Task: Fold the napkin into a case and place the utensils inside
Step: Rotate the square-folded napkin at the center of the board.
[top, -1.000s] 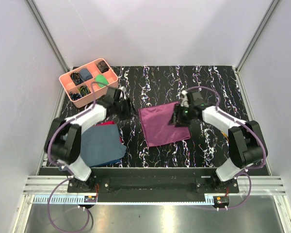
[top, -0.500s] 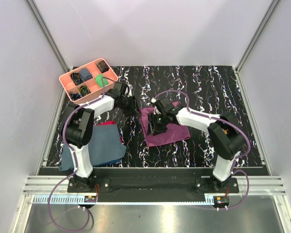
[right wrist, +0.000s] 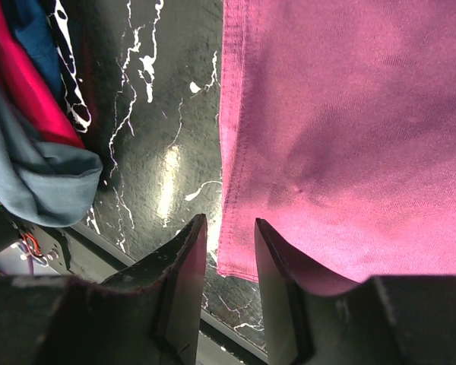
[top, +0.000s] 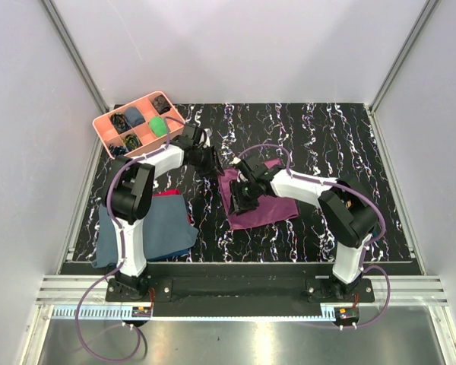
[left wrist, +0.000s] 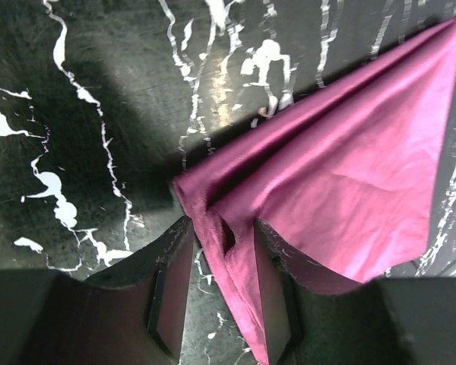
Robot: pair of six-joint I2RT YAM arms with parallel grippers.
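The plum-purple napkin (top: 277,207) lies on the black marbled table, mostly flat, with a raised fold at its far left corner. My left gripper (top: 213,162) is at that corner. In the left wrist view its jaws (left wrist: 222,228) stand apart, with the bunched napkin edge (left wrist: 349,167) between them against the right finger. My right gripper (top: 242,199) is over the napkin's left part. In the right wrist view its jaws (right wrist: 228,228) are open, astride the napkin's (right wrist: 349,114) hemmed left edge near a corner. No case and no utensils show.
A pink compartment tray (top: 106,125) with small dark items and a green piece stands at the far left. A slate-blue cloth (top: 156,228) and a red cloth (top: 167,195) lie left of the napkin; both show in the right wrist view, blue (right wrist: 38,175) and red (right wrist: 23,84).
My right gripper has moved left across the napkin, from its right edge to its left edge. My left gripper has moved down to the napkin's far left corner.
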